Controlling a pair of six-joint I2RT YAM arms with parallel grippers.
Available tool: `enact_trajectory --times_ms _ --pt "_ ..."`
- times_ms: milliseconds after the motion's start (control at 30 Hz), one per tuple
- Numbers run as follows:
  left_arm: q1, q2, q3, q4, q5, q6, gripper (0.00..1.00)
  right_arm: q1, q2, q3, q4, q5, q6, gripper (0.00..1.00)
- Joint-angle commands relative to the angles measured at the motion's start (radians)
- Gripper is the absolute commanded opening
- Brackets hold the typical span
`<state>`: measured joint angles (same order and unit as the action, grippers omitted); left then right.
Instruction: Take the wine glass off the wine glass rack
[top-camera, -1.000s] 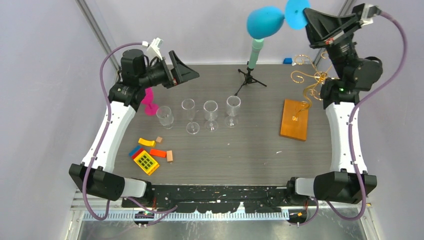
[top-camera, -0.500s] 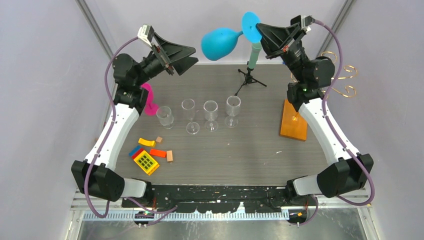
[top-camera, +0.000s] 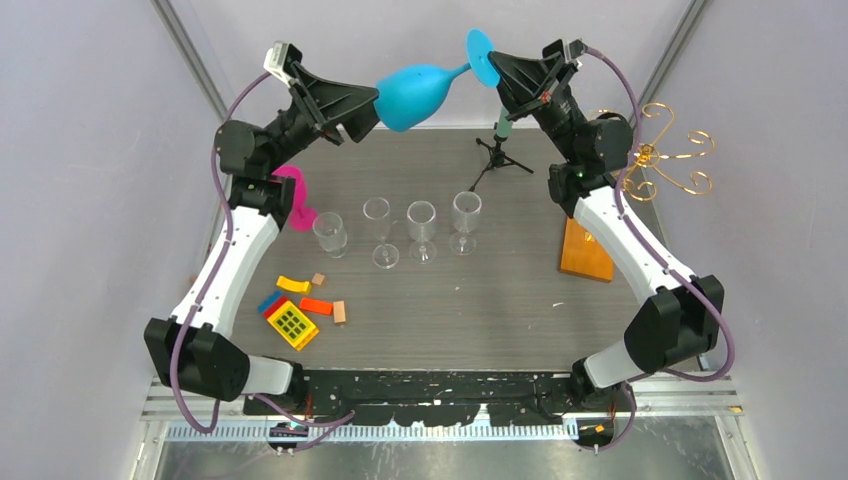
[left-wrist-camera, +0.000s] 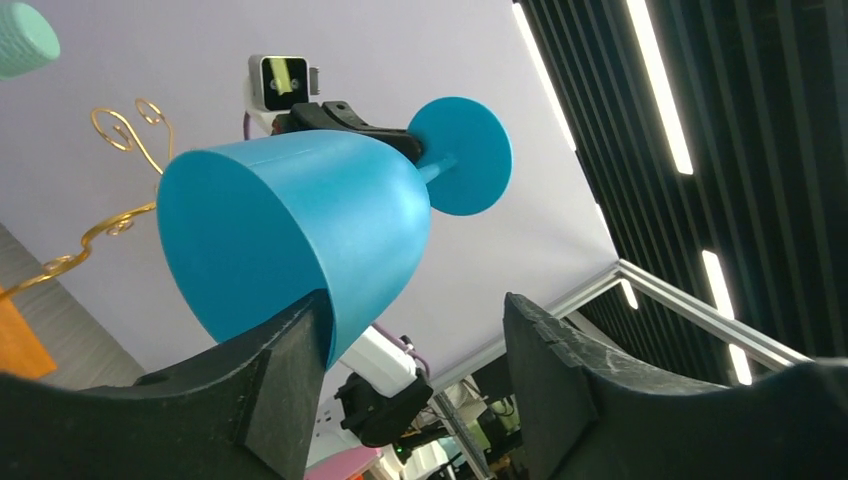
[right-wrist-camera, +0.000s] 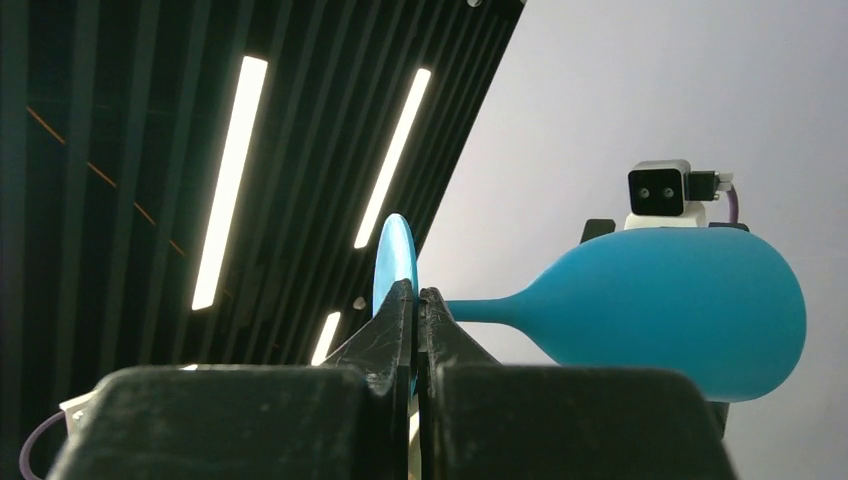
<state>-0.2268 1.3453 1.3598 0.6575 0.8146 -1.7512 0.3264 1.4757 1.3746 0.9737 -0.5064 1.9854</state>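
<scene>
Top external: matte-blue wine glass (top-camera: 410, 92) lay horizontal aloft, apart from curled gold-wire rack (top-camera: 665, 160). Right wrist: right end effector (right-wrist-camera: 415, 292) pinched its thin disc foot. Left wrist: left end effector (left-wrist-camera: 415, 305) gaped open at the bowl.

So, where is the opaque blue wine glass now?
The wine glass hangs sideways at top view's back centre, right gripper pinching its foot, bowl at the open left gripper.

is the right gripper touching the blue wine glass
Touching. The right wrist view shows the right gripper with its fingers closed on the thin disc foot of the blue wine glass.
</scene>
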Motion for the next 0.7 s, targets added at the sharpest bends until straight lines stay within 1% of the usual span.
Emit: enact_trajectory --times_ms 0,33,100,367,433,500,567,667 --pt "0.001 -0.002 0.003 0.144 0.026 -0.074 0.60 0.009 0.017 0.003 0.105 0.024 0.056 0.01" --pt "0.001 -0.002 0.002 0.154 0.026 -0.076 0.55 0.010 0.025 0.002 0.110 0.025 0.067 0.01" --pt "0.001 -0.002 0.004 0.175 0.029 -0.074 0.52 0.012 0.040 0.002 0.125 0.026 0.088 0.00" --pt "0.000 0.012 0.022 0.195 0.059 -0.062 0.50 0.034 0.096 0.031 0.165 -0.015 0.130 0.00" --pt "0.000 0.013 0.026 0.196 0.064 -0.060 0.48 0.038 0.107 0.036 0.161 -0.024 0.133 0.00" --pt "0.000 0.015 0.031 0.199 0.070 -0.059 0.44 0.040 0.117 0.038 0.161 -0.029 0.139 0.00" --pt "0.000 0.015 0.032 0.200 0.071 -0.053 0.35 0.040 0.125 0.044 0.160 -0.036 0.143 0.00" --pt "0.001 0.007 0.034 0.203 0.070 -0.022 0.10 0.040 0.141 0.070 0.156 -0.073 0.142 0.01"
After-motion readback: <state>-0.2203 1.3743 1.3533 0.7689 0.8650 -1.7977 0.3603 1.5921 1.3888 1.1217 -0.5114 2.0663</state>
